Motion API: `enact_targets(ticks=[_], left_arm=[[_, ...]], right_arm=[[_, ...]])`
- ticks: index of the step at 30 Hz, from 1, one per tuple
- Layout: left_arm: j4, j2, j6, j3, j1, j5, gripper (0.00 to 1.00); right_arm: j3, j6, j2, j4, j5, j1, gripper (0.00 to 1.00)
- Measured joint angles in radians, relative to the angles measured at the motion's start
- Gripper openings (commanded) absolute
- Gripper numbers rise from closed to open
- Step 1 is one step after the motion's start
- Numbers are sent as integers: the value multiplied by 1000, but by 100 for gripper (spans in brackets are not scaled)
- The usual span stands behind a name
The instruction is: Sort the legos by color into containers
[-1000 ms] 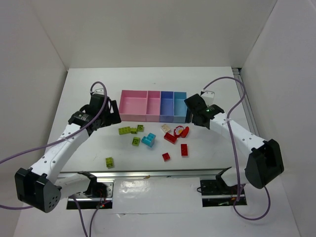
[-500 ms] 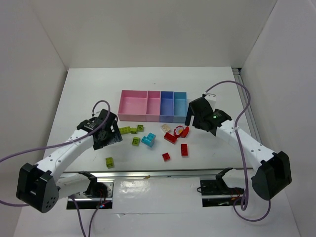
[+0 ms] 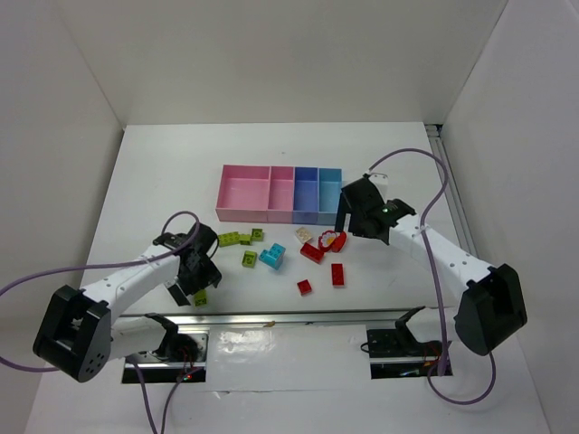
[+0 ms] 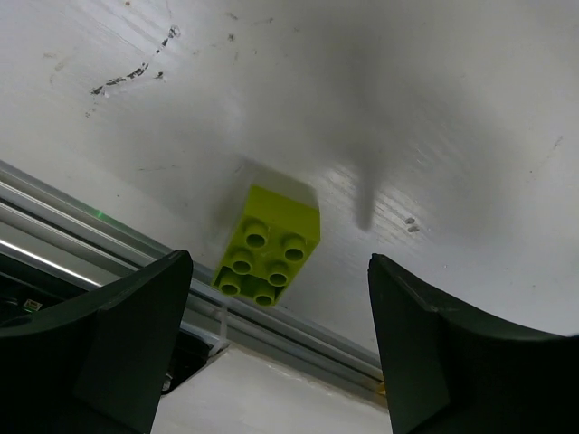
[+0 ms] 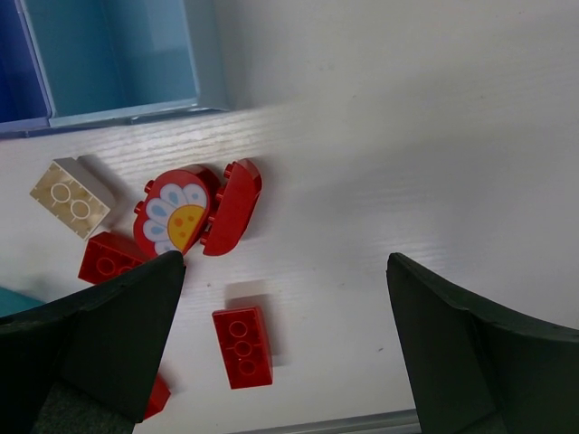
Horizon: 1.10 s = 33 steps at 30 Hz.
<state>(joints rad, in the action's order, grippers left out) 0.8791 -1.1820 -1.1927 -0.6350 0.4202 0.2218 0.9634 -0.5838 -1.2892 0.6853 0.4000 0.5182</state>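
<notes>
Loose legos lie in front of the tray (image 3: 223,193) of containers, which has pink, periwinkle and light blue sections. One lime green brick (image 3: 200,297) (image 4: 269,246) sits alone by the table's near edge. My left gripper (image 3: 194,287) (image 4: 279,271) hovers over it, open, with the brick between and just beyond the fingertips, untouched. My right gripper (image 3: 346,224) (image 5: 285,262) is open and empty above the red group: a daisy-printed piece (image 5: 176,217), a curved piece (image 5: 231,206) and a flat red brick (image 5: 242,346). A cream brick (image 5: 71,196) lies next to them.
More lime bricks (image 3: 233,239) and a cyan brick (image 3: 272,257) lie mid-table. A metal rail (image 4: 109,244) runs along the near edge, right in front of the lone lime brick. The light blue compartment (image 5: 127,54) is close to the right gripper.
My left arm swung from beside the tray back toward the near edge, down over the lone lime brick, jaws narrowing slightly. The right gripper shifted a little left over the red pieces.
</notes>
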Motion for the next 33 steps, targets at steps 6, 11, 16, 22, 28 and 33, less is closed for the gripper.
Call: enact_targets(ticks=[6,11,16,22,28,33], left_arm=[[-21,0,-46,9,9,3,78],[-66,-1,-56,53,31,-18,59],[-96,-2,-61,68,35,-30,39],[-103,-8,51,-75,63,-10,10],[-152,-91,230,-357,81,69,13],[-211,-341,332,-639,71,98,13]], right_arm=[[9,10,-53,-6,-18,0,100],[26,21,-89,-13,-19,0,100],[31,24,-104,-14,-18,0,100],[47,0,-107,-12,45,0,100],[30,-30,-43,-17,95,-5,100],[30,-41,-15,-20,112,-8,100]])
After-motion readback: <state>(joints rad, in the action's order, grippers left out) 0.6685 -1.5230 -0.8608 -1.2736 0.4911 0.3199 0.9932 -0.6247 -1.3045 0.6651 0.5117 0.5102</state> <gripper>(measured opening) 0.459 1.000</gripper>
